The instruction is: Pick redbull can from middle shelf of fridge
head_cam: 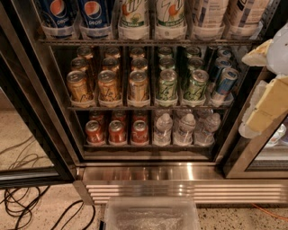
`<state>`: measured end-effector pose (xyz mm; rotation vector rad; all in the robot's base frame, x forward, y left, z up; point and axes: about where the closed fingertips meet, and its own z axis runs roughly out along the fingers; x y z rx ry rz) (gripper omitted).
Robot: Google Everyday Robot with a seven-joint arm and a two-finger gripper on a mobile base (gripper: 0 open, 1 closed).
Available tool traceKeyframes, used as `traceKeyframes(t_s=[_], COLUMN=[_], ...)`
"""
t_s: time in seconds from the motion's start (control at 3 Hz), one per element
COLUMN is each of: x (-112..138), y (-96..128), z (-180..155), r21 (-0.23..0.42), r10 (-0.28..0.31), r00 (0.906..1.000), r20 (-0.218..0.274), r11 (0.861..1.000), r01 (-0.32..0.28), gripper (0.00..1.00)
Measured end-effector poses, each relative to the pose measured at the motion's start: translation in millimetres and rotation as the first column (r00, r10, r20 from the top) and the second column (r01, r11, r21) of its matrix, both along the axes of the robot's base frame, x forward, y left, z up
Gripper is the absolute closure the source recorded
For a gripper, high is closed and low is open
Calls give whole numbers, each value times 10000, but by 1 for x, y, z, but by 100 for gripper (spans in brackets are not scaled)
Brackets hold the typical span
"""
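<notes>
The fridge (184, 179) stands in front of me with its door open. The middle shelf (148, 107) holds three lanes of gold cans, two lanes of green cans and, in the rightmost lane, blue-and-silver redbull cans; the front redbull can (224, 84) leans slightly. My gripper (260, 83) is at the right edge of the view, just right of that lane and level with it. Its cream fingers (269, 105) are apart with nothing between them, and they do not touch the can.
The rack above holds Pepsi bottles (94, 15) and green-labelled bottles (170, 13). The lower rack holds red cans (117, 132) and water bottles (185, 130). The open glass door (27, 117) stands left. Cables (24, 204) lie on the floor. A clear plastic bin (152, 216) sits below.
</notes>
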<state>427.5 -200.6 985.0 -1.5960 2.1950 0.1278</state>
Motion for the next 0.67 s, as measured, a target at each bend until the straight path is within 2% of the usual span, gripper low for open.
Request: traceKeyframes(t_s=[0.67], x=[-3], y=[0], z=[5], r21=[23], r10=[14], r00=[10000], r20=[64], r11=[10000], r01=[-14], gripper=[0])
